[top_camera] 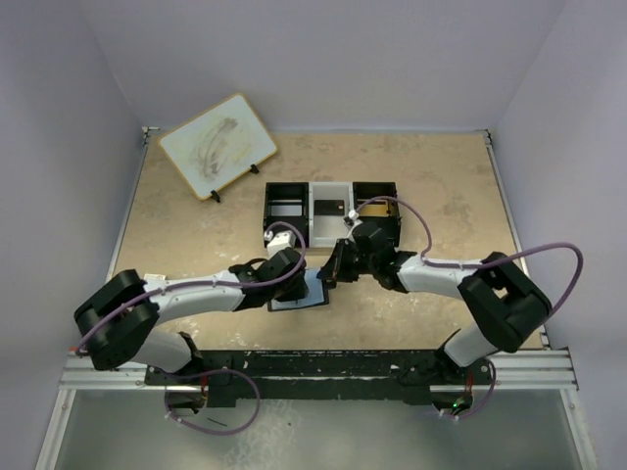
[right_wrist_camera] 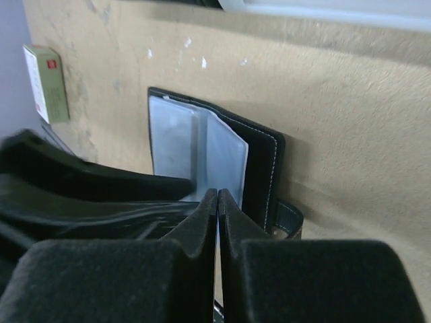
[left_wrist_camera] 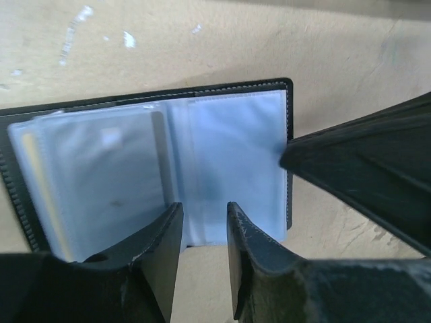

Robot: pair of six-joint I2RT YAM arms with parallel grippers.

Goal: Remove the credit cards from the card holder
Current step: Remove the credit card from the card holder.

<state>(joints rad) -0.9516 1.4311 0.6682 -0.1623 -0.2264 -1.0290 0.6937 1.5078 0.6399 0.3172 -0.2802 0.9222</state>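
Both arms lean over the open wallet point(left_wrist_camera: 229, 128), pale pages up — left gripper point(left_wrist_camera: 204, 210) narrowly parted, right gripper point(right_wrist_camera: 217, 196) pinched shut.

Pale lilac walls point(top_camera: 323, 59) enclose mottled tan tabletop point(top_camera: 441, 186); even light.

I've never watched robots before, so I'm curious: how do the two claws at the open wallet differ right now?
The left gripper has its fingers apart; the right gripper has them pressed together. The left gripper sits at the middle fold of the card holder, the right gripper at its outer sleeve edge. Both are black.
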